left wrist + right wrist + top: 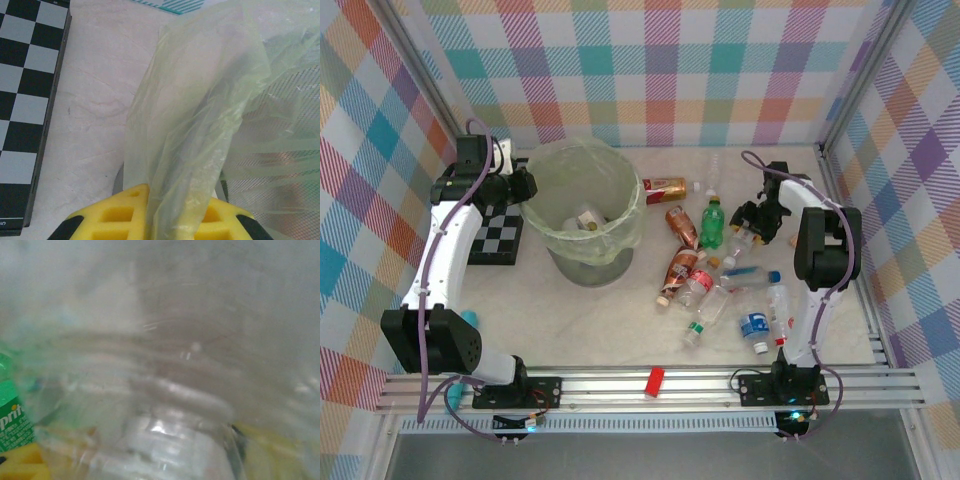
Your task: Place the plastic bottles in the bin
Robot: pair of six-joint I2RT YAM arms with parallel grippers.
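Pinching thin plastic liner (200, 100) of round grey mesh bin (582, 265): left gripper (172, 205), fingers nearly together | right gripper (748, 222): closing around clear plastic bottle (165, 380)

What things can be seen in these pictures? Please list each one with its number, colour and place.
bin: one, grey, mesh, left of centre on the table
liner: one, thin pale green plastic, draped over the bin's rim
plastic bottles: about ten, mostly clear, some brown, one green, scattered right of the bin
bottle in the bin: one, clear, at the bottom
chessboard: one, black and white, left of the bin
red block: one, on the near rail
table: one, pale beige
left gripper: yellow fingers, at the bin's left rim, pinching the liner
right gripper: among the bottles; its grip is unclear
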